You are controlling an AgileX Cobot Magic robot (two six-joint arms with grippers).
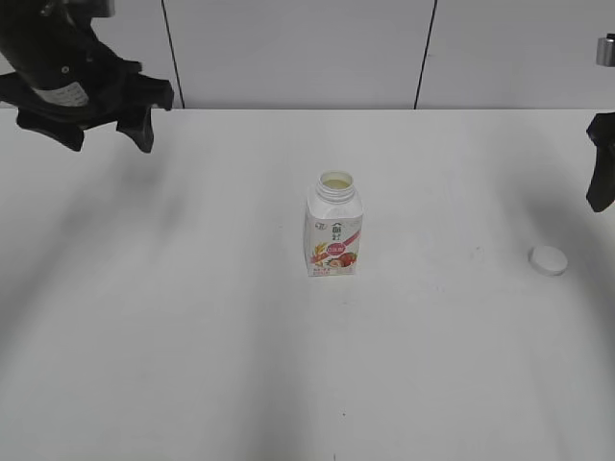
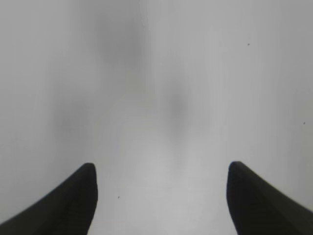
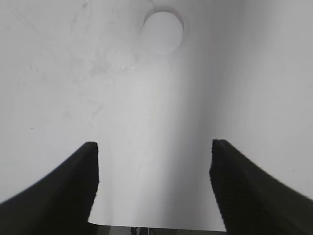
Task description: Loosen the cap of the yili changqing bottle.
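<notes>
Exterior camera first: the yili changqing bottle (image 1: 333, 229) stands upright near the middle of the white surface (image 1: 192, 327), its wide neck uncovered and pale liquid showing in the mouth. The cap (image 1: 549, 260) lies flat on the surface well to the right of the bottle, apart from it. The left end effector (image 1: 91, 113) hangs at the upper left, partly cut off by the frame, its dark fingers spread; the right end effector (image 1: 600, 178) appears only as a dark sliver at the right edge, too cropped there to judge.

Left wrist camera: the left end effector (image 2: 161, 196) shows two dark fingertips (image 2: 73, 205) set wide apart with nothing between them, over blurred bare surface (image 2: 161, 73); neither bottle nor cap is in this view.

Right wrist camera: the right end effector (image 3: 154, 186) is likewise spread wide and empty. The cap (image 3: 163, 33) sits ahead of it near the top edge, its white top barely distinct from the surface (image 3: 58, 88). The surface's near edge shows at the bottom.
</notes>
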